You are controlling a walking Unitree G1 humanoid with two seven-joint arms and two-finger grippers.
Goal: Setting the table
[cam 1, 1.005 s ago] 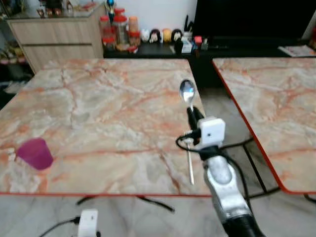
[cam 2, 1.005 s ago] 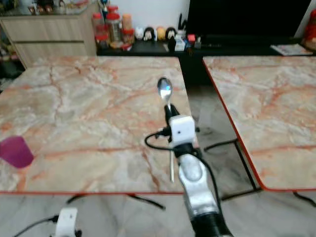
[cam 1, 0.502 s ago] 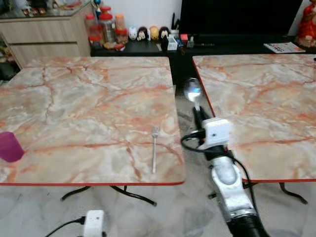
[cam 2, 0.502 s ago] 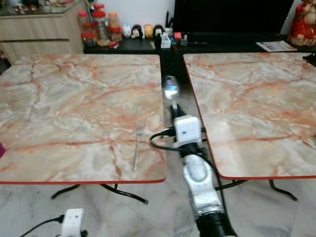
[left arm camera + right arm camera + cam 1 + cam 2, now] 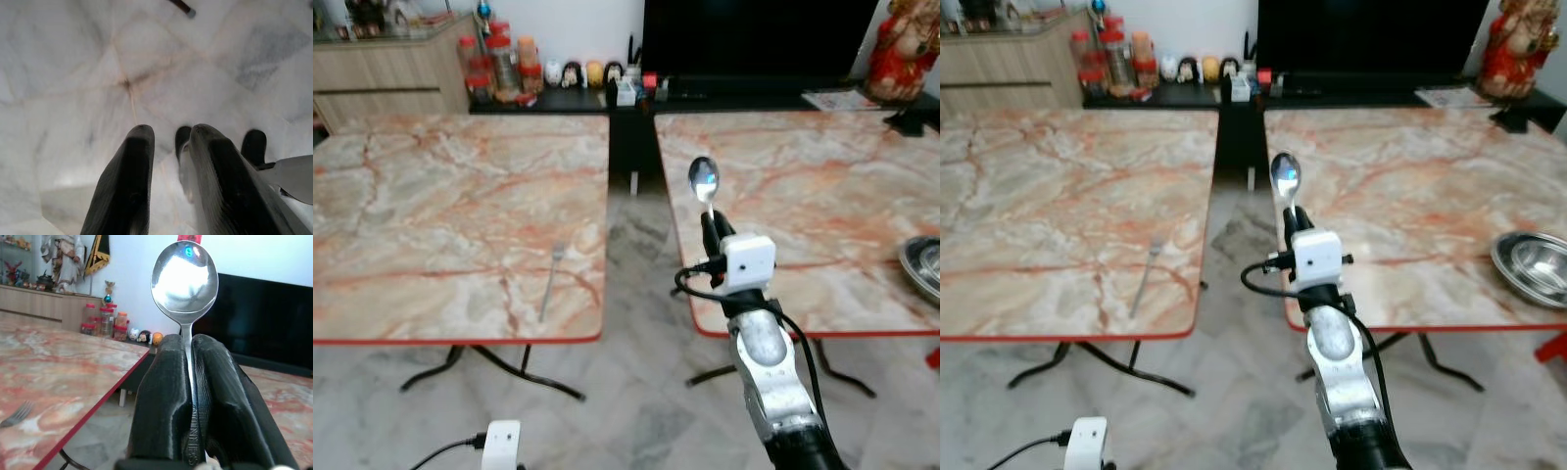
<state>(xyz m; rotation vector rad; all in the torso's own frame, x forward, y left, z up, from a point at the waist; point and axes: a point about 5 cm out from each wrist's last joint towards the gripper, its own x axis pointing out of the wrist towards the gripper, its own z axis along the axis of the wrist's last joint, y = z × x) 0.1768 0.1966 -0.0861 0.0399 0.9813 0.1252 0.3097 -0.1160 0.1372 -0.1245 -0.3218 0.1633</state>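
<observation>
The spoon [image 5: 185,279] stands upright, its handle pinched between the right gripper's [image 5: 190,382] 2 closed fingers, bowl up. The right arm [image 5: 769,372] reaches forward over the gap between 2 tables [image 5: 431,215]. A fork [image 5: 549,283] lies near the left table's front right corner. The left gripper [image 5: 168,181] hangs slightly parted, empty.

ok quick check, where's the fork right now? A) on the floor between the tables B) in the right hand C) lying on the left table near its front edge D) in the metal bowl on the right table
C: the fork lies flat on the left table near its front edge, while the right hand is shut on the spoon, held upright between the two tables.
</observation>
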